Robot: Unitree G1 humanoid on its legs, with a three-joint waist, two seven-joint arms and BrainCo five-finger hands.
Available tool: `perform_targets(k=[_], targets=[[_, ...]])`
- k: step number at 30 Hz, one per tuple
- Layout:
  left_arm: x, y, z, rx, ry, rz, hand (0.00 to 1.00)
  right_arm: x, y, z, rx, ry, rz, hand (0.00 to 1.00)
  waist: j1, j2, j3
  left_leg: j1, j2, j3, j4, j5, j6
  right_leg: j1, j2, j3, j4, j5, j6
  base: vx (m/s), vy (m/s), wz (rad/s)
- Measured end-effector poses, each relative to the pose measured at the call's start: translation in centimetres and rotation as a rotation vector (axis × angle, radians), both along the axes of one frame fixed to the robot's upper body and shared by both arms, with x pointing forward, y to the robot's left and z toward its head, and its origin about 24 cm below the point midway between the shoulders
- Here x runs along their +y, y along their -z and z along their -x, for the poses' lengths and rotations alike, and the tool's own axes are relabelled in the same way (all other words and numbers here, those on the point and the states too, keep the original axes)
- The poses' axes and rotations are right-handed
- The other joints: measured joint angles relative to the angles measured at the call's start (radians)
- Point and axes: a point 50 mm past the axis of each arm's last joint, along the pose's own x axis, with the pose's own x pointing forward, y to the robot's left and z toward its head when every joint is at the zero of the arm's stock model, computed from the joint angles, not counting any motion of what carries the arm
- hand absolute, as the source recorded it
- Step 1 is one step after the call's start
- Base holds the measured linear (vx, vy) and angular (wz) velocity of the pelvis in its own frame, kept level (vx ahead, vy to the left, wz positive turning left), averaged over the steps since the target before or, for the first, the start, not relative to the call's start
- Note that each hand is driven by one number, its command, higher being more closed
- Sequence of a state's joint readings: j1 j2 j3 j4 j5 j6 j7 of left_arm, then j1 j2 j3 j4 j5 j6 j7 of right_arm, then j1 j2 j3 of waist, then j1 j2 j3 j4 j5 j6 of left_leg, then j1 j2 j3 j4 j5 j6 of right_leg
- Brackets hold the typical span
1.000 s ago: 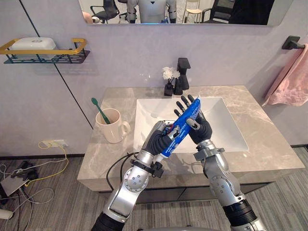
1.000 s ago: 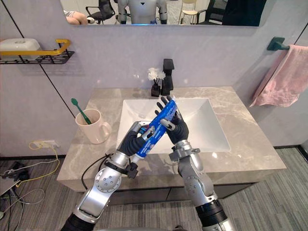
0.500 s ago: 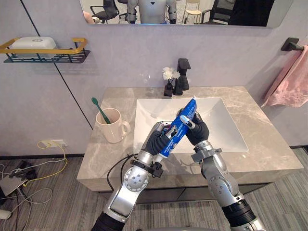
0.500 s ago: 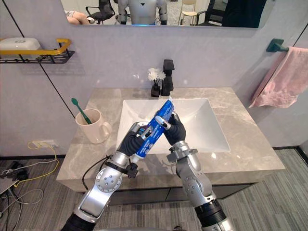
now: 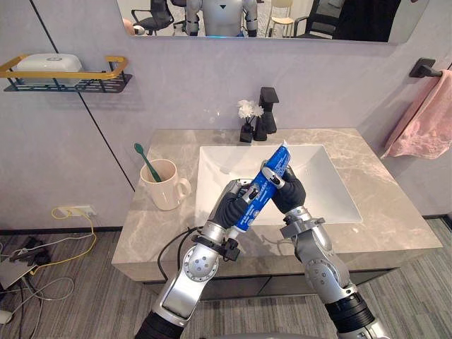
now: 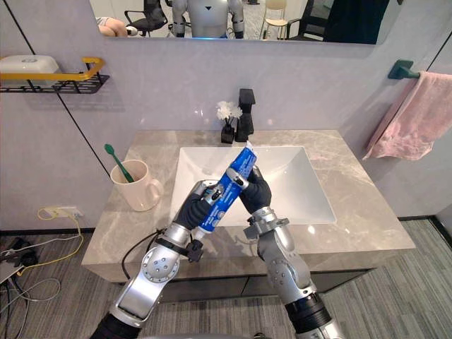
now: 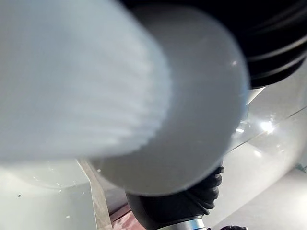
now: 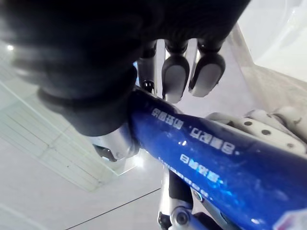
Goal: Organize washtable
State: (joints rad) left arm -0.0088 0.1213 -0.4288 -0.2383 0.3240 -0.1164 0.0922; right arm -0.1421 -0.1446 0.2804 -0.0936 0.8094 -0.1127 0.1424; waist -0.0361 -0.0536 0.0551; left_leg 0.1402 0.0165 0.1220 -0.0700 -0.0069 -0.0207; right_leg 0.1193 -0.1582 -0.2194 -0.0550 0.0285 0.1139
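A blue toothpaste tube (image 5: 267,182) slants in the air over the front rim of the white sink (image 5: 321,185), white cap end down. My left hand (image 5: 229,210) has its fingers curled round the lower part by the cap (image 7: 144,96). My right hand (image 5: 290,193) grips the upper part from behind. In the right wrist view its fingers (image 8: 175,76) curl over the tube (image 8: 216,158). A cream mug (image 5: 164,186) holding a green toothbrush (image 5: 146,161) stands on the marble counter (image 5: 152,236) to the left of the sink.
A black faucet (image 5: 268,111) and a small black vase of white flowers (image 5: 247,117) stand behind the sink. A wall shelf (image 5: 70,79) at the upper left carries a white box (image 5: 46,63). A pink towel (image 5: 427,120) hangs at the right.
My right hand's fingers, straight behind the tube a second ago, have curled round its upper part. The tube and my left hand have stayed in place.
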Motion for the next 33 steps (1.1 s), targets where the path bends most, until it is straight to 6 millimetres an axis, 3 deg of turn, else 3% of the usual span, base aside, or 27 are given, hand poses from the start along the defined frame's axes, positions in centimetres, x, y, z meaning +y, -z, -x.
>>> perform_targets(k=[10,15,18,23,28,30,33], targets=[[1.6,-3.2,0.3,-0.135,-0.052,0.049,0.00,-0.2,-2.7,0.2,-0.137,0.015,-0.022,1.00,0.000,0.001,0.001,0.001,0.000,-0.011,0.000,0.000,0.000,0.007,-0.001,-0.011,-0.001,0.000,0.000,0.00,0.000,0.02],[6.4,-8.4,1.8,-0.429,-0.259,0.137,0.00,-2.7,-2.4,-0.2,-0.117,0.124,-0.017,1.00,0.004,0.008,0.005,0.001,0.000,-0.024,0.000,0.000,0.000,0.017,-0.002,-0.025,-0.005,-0.001,0.001,-0.01,-0.005,0.08],[8.9,-9.1,2.7,-0.492,-0.382,0.136,0.00,-3.7,-2.5,-0.3,-0.129,0.160,0.005,1.00,0.014,0.017,0.005,0.001,0.000,-0.027,-0.002,0.000,0.000,0.019,-0.001,-0.027,-0.010,-0.001,0.001,0.00,0.000,0.00],[11.9,-8.5,3.4,-0.483,-0.554,0.118,0.00,-4.0,-2.2,0.1,-0.123,0.176,0.025,1.00,0.023,0.027,0.003,0.001,0.000,-0.039,-0.005,0.000,-0.001,0.031,0.000,-0.044,-0.023,-0.002,0.001,0.00,-0.019,0.08],[17.7,-7.7,5.5,-0.473,-0.868,0.081,0.00,-5.5,-2.2,0.4,-0.125,0.237,0.024,1.00,0.034,0.027,0.003,0.002,-0.001,-0.040,-0.016,0.000,-0.001,0.034,0.000,-0.051,-0.031,-0.002,0.001,0.00,-0.006,0.02],[19.8,-6.7,6.1,-0.437,-0.986,0.101,0.00,-6.5,-2.1,0.8,-0.123,0.278,0.022,1.00,0.052,0.027,0.003,0.002,-0.002,-0.040,-0.020,0.000,-0.001,0.033,0.000,-0.052,-0.034,-0.002,0.001,0.00,0.000,0.00],[23.9,-2.5,7.6,-0.247,-1.206,0.134,0.00,-7.1,-2.1,0.9,-0.124,0.303,0.021,1.00,0.054,0.027,0.003,0.001,-0.002,-0.041,-0.022,0.000,-0.002,0.032,0.000,-0.054,-0.034,-0.002,0.001,0.00,0.000,0.00]])
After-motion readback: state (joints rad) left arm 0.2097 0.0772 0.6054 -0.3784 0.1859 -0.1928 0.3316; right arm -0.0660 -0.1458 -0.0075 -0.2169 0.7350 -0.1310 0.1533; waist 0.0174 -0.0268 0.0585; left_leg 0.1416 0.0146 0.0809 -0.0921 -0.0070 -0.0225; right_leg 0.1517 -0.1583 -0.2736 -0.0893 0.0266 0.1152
